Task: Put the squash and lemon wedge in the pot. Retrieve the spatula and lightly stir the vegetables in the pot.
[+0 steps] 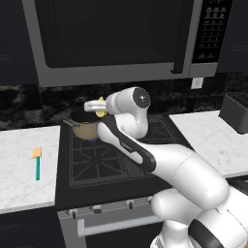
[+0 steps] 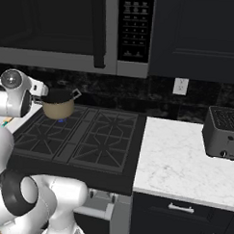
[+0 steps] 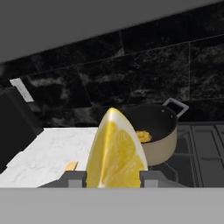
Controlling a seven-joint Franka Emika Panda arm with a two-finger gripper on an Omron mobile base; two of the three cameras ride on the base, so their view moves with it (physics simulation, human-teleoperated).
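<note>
Gripper pinching the lemon wedge between its fingers, held above the stove near the pot. Squash lies inside the pot. Spatula rests on the left counter. Microwave panel lettering too small to read.

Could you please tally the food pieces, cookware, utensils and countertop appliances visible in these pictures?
Food pieces: 2, the lemon wedge and the squash
Cookware: 1, the pot
Utensils: 1, the spatula
Countertop appliances: 1, the toaster
Total: 5
</note>
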